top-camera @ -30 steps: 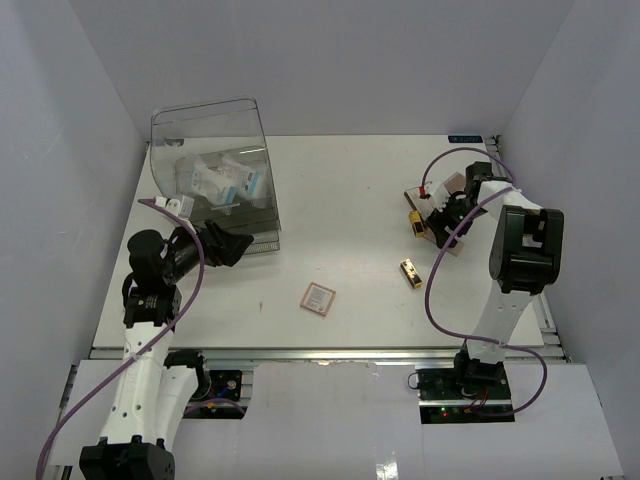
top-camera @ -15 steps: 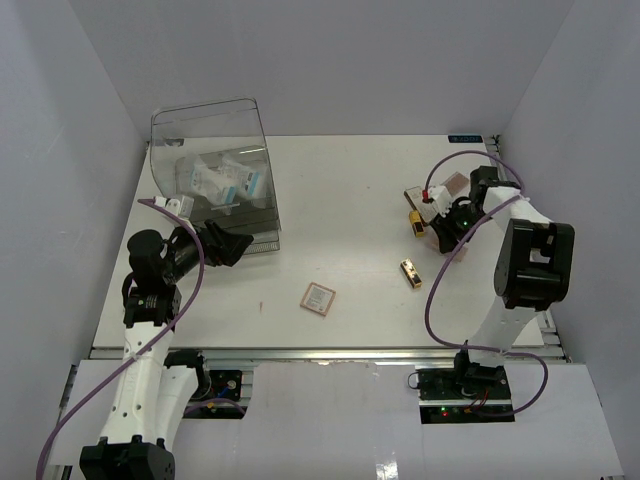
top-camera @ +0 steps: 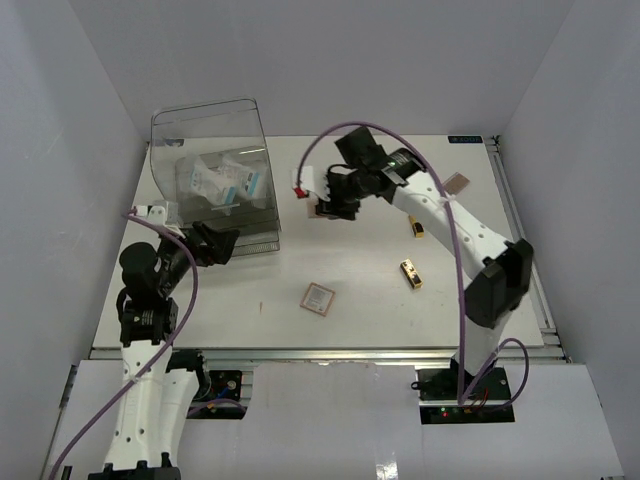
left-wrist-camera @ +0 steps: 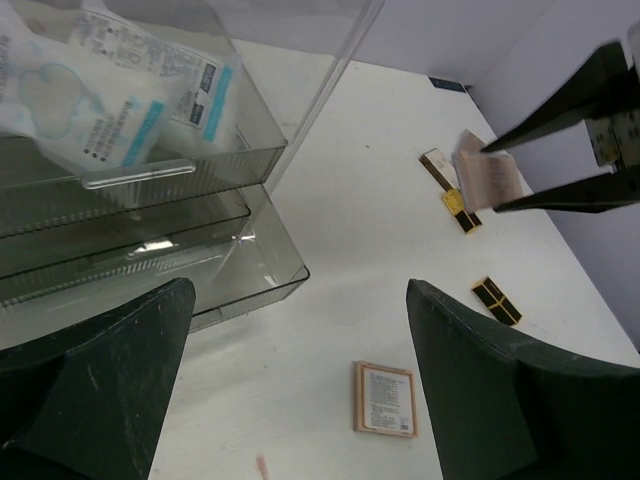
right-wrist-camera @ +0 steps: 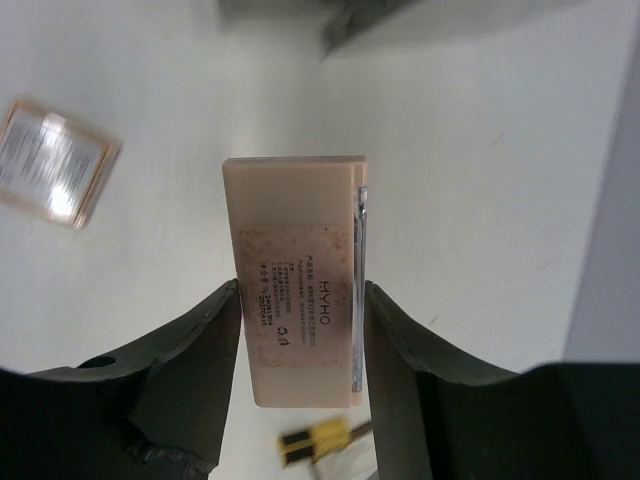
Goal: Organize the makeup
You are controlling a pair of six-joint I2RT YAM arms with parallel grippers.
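The right arm's jaws clamped a flat pink rectangular palette (right-wrist-camera: 295,320) above the white table (top-camera: 360,280), near the clear plastic box (top-camera: 258,135) holding labelled packets (top-camera: 215,180); the left arm's jaws gaped wide beside it.

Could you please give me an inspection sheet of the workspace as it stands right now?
Surface: white table, flat.
Job's things: clear packets inside the clear box; square palette, gold tube and second gold tube lying on the table; another palette near the right edge; pink rectangular palette held up off the table.
Clutter: nothing seen.
Grippers: left gripper open and empty, by the box's front; right gripper shut on the pink rectangular palette.
Cables: purple cable arching over the right arm; another purple cable along the left arm.
Surroundings: plain white walls around the table.
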